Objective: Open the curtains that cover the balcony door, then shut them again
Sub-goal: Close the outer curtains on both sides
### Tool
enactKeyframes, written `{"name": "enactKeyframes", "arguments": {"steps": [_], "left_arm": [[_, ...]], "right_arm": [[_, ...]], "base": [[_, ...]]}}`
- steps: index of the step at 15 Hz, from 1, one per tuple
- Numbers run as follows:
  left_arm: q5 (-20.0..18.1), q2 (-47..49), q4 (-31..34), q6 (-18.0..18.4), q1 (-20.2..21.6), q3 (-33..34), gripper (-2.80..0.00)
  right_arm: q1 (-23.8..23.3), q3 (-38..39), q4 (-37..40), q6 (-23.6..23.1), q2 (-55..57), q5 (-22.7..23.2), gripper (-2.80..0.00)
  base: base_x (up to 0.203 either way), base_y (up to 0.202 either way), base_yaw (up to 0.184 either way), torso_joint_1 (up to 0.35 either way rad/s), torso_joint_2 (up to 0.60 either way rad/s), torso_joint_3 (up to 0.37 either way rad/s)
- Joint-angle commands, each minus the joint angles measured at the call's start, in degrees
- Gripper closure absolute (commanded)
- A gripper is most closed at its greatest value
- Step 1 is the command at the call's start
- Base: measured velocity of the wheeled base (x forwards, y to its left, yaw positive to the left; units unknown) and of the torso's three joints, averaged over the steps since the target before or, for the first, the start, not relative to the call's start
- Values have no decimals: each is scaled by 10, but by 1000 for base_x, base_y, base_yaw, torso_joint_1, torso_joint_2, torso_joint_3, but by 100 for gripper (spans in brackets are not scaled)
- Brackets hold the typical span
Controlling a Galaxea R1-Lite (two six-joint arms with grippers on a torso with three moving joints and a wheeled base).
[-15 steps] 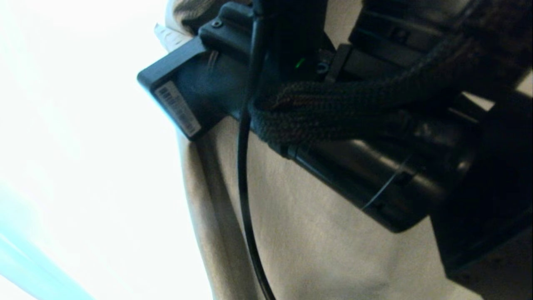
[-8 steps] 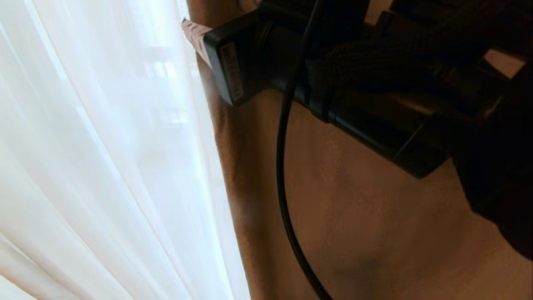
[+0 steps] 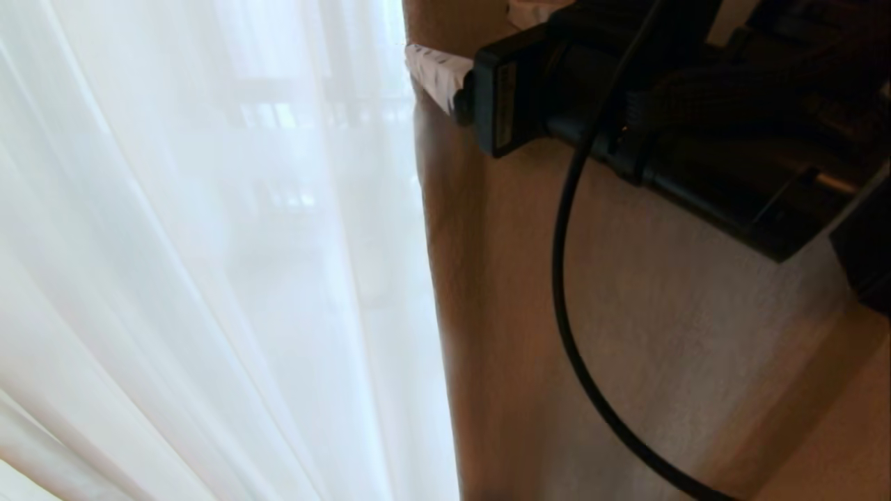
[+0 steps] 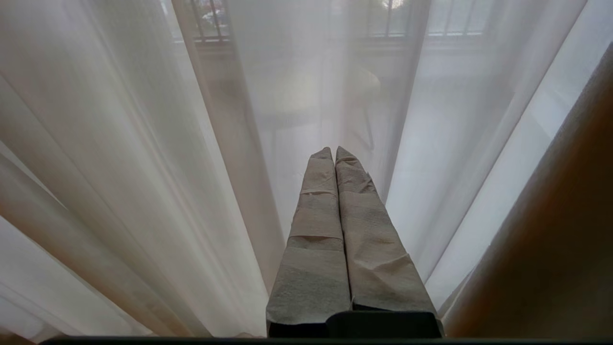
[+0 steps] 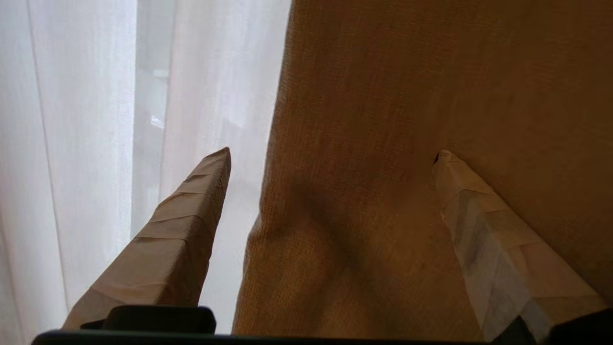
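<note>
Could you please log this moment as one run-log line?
right gripper: open astride edge of beige curtain | left gripper: shut, parked facing white sheer | beige curtain: not gripped

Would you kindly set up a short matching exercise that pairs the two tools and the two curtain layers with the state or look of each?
Column one:
1. left tool
2. right tool
3. thick curtain panel
4. sheer curtain

Column two:
A. see-through white, with light coming through
B. fingers pressed together, holding nothing
C. opaque beige-brown woven cloth
D. fingers spread wide, the thick panel's edge between them

Pairs: 1-B, 2-D, 3-C, 4-A
</note>
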Motion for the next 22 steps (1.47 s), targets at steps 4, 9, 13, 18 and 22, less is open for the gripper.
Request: {"name": "enactKeyframes", "arguments": {"steps": [4,9,13,18,22], "left_arm": [[0,0,0,0,1,0,0],[0,0,0,0,1,0,0],[0,0,0,0,0,0,0],[0,0,0,-1,1,0,0],[0,0,0,0,0,0,0]], "right_arm": [[-30,79,-2,15,-86,1,-280],[-74,135,-2,46,-138,1,-280],[-102,174,-4,56,-180,1,-280],[-109,256,-9,56,-249,1,0],[-128,307,-6,55,-296,1,0]], "base": [[0,0,0,0,0,0],[0,0,0,0,0,0],[0,0,0,0,0,0],[0,0,0,0,0,0],[0,0,0,0,0,0]]}}
